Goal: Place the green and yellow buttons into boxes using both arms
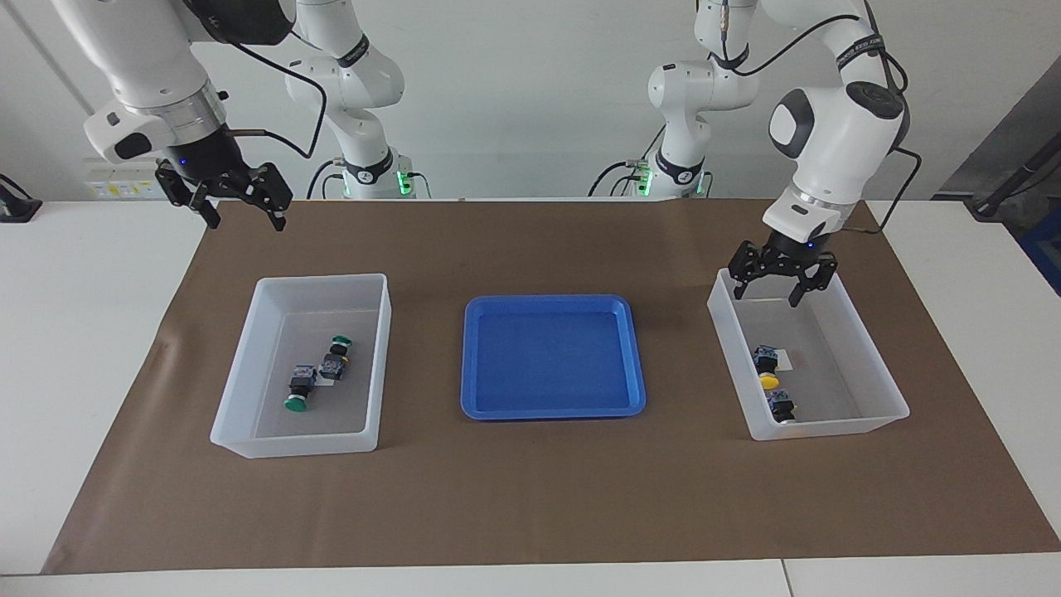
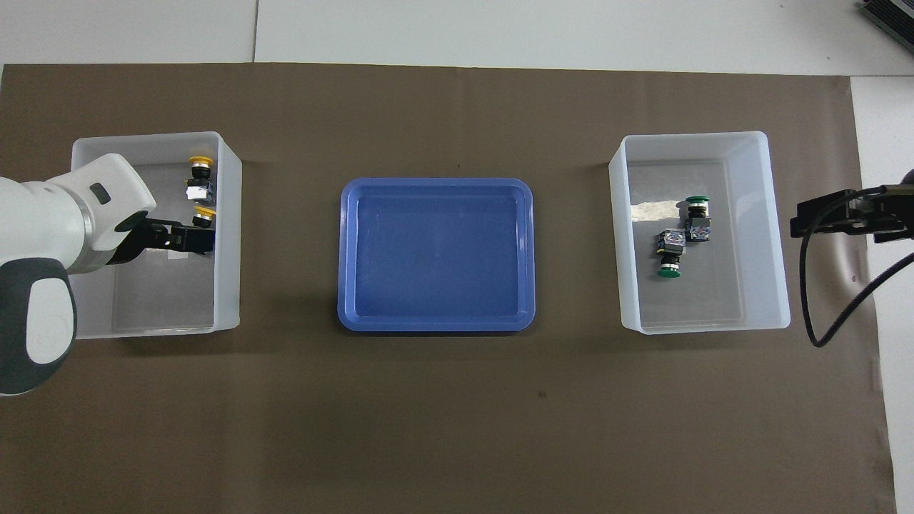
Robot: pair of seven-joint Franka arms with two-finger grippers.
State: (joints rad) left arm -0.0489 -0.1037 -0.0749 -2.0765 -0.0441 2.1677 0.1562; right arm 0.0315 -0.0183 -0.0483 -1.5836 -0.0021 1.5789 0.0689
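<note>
Jaws spread, left gripper point(image 1: 782, 286) over box point(image 1: 879, 390), right gripper point(image 1: 240, 209) raised

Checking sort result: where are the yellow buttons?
Both yellow buttons lie in the clear box at the left arm's end, under the left gripper.

White jointed arms point(image 1: 829, 116), black cables, black fingers point(image 1: 801, 292).

Two green buttons point(image 2: 682, 235) in one box point(image 2: 775, 228), two yellow buttons point(image 2: 200, 191) in another box point(image 2: 227, 235).
</note>
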